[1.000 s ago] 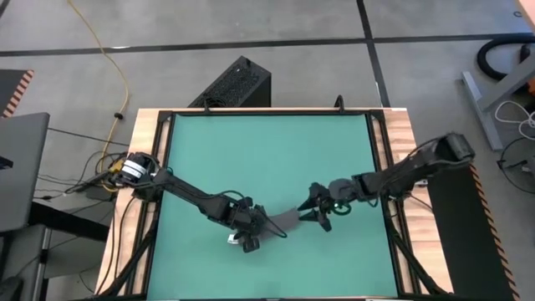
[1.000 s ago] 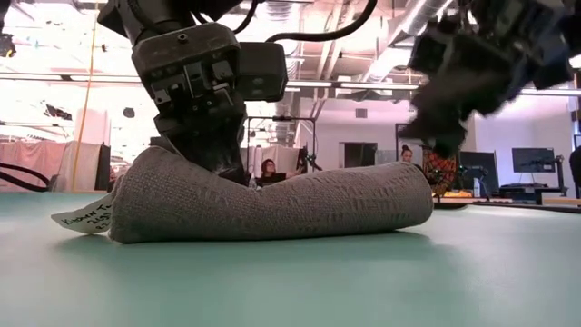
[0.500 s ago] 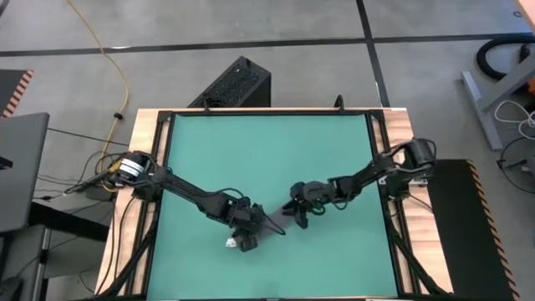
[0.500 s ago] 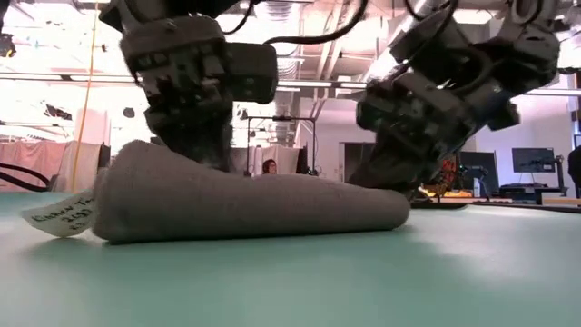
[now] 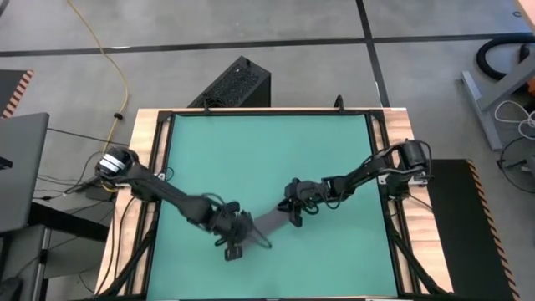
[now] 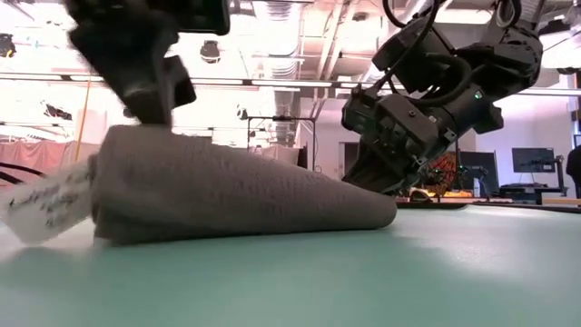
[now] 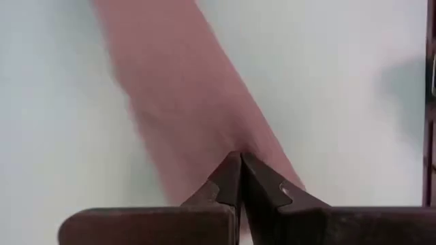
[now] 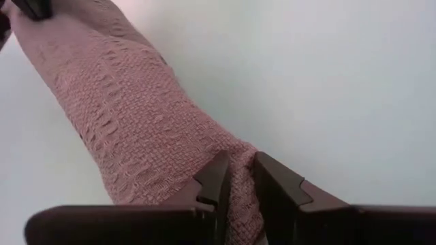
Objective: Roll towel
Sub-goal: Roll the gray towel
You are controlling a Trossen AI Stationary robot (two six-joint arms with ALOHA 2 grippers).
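The towel (image 5: 269, 221) is a dark grey cloth rolled into a tapering roll, lying on the green mat (image 5: 267, 142) near the table's near edge. In the low view its thick end with the white tag (image 6: 44, 202) is at the left and its thin end (image 6: 377, 211) at the right. My left gripper (image 5: 238, 234) is shut and stands over the thick end. My right gripper (image 5: 292, 211) is shut on the thin end. My left gripper is just above the top of the roll near its thick end (image 7: 225, 139) with its shut fingertips, slanting down from above. Whether any cloth is caught between them cannot be told. The roll lies on the mat. My right gripper pinches the roll's thin end (image 8: 237, 160) between its two fingers, with cloth bulging in the narrow gap. The fingers come slanting down from the table's right side, roughly along the roll. That end rests on the mat.
Bare green mat (image 5: 267, 142) stretches toward the far edge, inside a dark frame (image 5: 164, 167). A black box (image 5: 234, 84) stands on the floor beyond the far edge. The low view shows a room with a monitor (image 6: 531, 162) behind the table.
My right gripper has gone toward the table's left and down onto the roll's thin end and has shut on it. My left gripper has shifted a little toward the near left. The roll's thick end with the tag has slid toward the near edge.
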